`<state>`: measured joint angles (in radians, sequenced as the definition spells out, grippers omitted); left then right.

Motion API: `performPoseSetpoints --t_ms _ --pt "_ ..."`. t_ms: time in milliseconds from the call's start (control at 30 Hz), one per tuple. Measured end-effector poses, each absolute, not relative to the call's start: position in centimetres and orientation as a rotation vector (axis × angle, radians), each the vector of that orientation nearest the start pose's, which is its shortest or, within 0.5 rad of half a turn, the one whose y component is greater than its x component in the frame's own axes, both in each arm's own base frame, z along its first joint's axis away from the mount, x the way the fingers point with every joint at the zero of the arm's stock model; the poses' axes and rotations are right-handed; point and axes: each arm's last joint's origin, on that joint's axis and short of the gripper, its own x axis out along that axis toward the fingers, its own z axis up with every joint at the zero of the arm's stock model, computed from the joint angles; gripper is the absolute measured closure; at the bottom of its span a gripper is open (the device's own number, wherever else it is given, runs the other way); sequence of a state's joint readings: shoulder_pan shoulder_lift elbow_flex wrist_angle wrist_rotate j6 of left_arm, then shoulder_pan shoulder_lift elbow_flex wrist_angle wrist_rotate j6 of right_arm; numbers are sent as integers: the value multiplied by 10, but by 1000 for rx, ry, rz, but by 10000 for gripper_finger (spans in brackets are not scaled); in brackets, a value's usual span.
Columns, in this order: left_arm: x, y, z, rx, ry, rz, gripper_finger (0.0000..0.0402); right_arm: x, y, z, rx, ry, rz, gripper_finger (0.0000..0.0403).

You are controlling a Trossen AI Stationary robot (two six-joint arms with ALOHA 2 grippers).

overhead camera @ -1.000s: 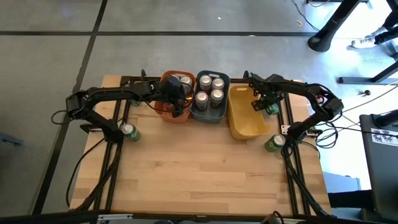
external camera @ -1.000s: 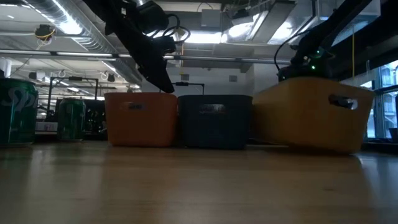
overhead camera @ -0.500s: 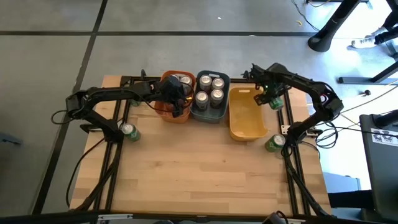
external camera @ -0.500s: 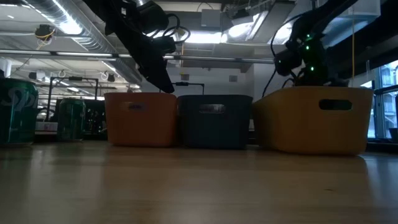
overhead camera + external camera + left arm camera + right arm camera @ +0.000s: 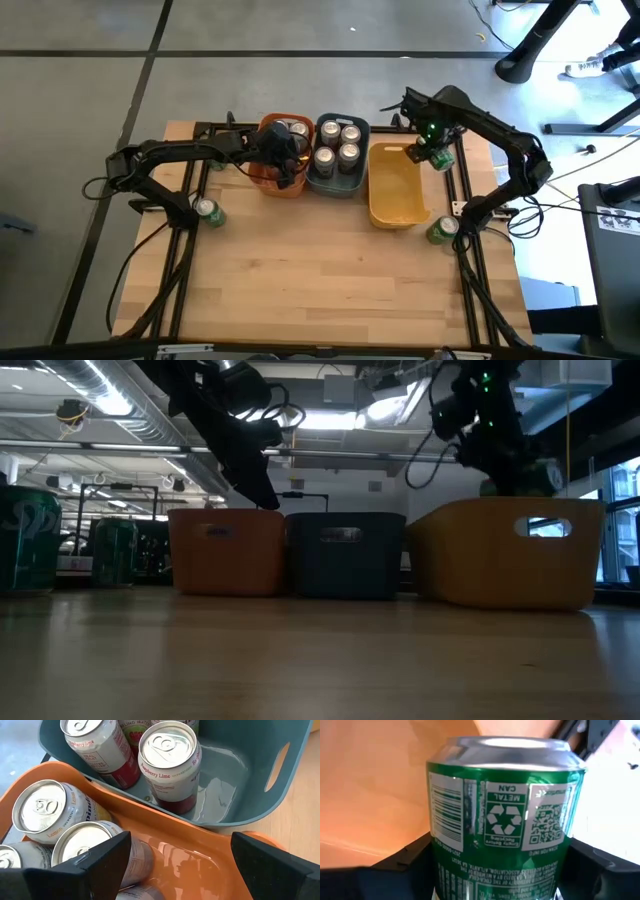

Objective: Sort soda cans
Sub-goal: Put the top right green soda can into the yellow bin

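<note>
Gripping a green can (image 5: 502, 835), the right pincer (image 5: 437, 158) hovers above the yellow bin (image 5: 395, 200) — left pincer (image 5: 175, 865) open.

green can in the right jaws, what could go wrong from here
The green can is held by the right gripper over the far right corner of the yellow bin, not its middle. Released here, it might clip the rim or fall outside. The bin looks empty and shifted easily, so a dropped can may roll or nudge it again. The left gripper hangs open at the orange bin's rim, close to its cans.

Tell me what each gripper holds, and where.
Right gripper grips a green metal soda can by its lower body sides; left gripper holds nothing, fingers open.
</note>
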<state>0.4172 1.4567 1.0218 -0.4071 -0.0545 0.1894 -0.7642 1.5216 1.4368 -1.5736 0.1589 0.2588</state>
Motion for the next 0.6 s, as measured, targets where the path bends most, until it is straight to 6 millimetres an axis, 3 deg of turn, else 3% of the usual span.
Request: performPoseSetpoints --t_ms 133,233,400,600 --pt "279 118 246 42 863 340 70 189 -161 326 670 1436 -811 105" --pt "285 107 247 68 839 303 70 207 -150 328 623 1352 -686 105" --pt "295 85 250 119 799 228 70 245 -120 320 528 1217 -449 101" --pt "302 57 250 102 776 163 70 287 -67 304 397 1066 -202 105"
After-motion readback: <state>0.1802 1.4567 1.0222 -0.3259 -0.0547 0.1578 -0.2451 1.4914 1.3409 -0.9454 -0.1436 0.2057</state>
